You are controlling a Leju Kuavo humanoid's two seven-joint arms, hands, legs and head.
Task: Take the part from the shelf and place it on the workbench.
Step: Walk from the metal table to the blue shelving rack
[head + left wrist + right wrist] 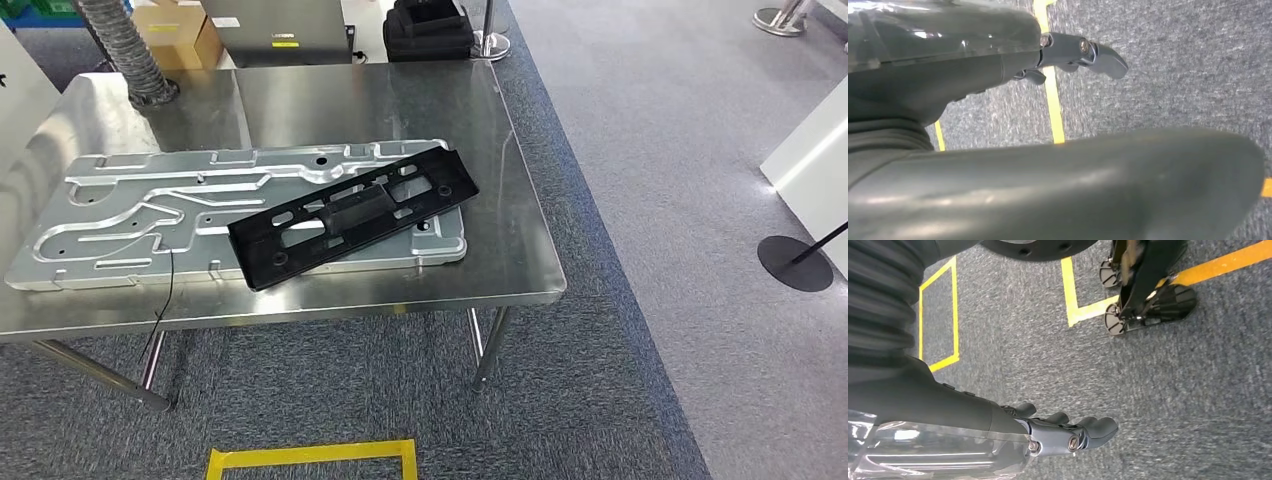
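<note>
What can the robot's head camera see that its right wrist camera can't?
Head view alone: a steel workbench with a long black part lying slantwise on a big silver metal plate, plus a cardboard box behind the bench.

Right wrist view alone: the right hand, holding nothing, its fingers hanging over the floor.

Both: grey carpet with yellow tape lines on it.

Our right hand [1068, 435] hangs over grey carpet [1198, 405], fingers [1098, 427] loosely extended and holding nothing; we see yellow tape lines [1070, 295] on it.
</note>
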